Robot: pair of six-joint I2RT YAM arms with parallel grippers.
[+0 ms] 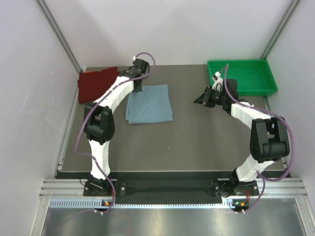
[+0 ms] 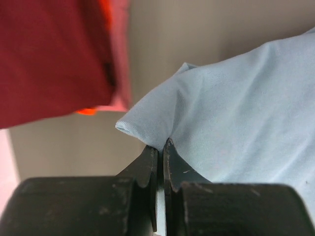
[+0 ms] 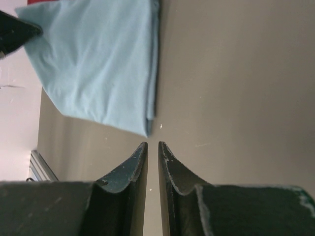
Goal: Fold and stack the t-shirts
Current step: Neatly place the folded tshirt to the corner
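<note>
Grey-blue cloth t-shirt (image 1: 150,104), folded into a rough rectangle, is being carried by the left gripper over the dark grey surface (image 1: 197,142), left of the middle and toward the far side. Its far left corner is lifted well clear of the surface. The left gripper (image 1: 139,90) has that corner pinched, with its two black fingers (image 2: 147,167) pressed together on a fold of the cloth. From the left wrist view the fabric rises in a small peak just above the fingertips and spreads away to the right.

To the left of it, in the far left corner of the surface, sits a dark red folded cloth t-shirt (image 1: 96,83). In the left wrist view a strip of bright orange cloth (image 2: 87,111) peeks out from under the red one's edge; how the orange piece is folded I cannot tell.

The right gripper (image 1: 199,100) hangs above bare surface, to the right of the grey-blue shirt and apart from it. Its fingers stand only a narrow slit apart with nothing between them. Beyond it, in the far right corner, a green plastic tray (image 1: 268,78) rests on the surface.
</note>
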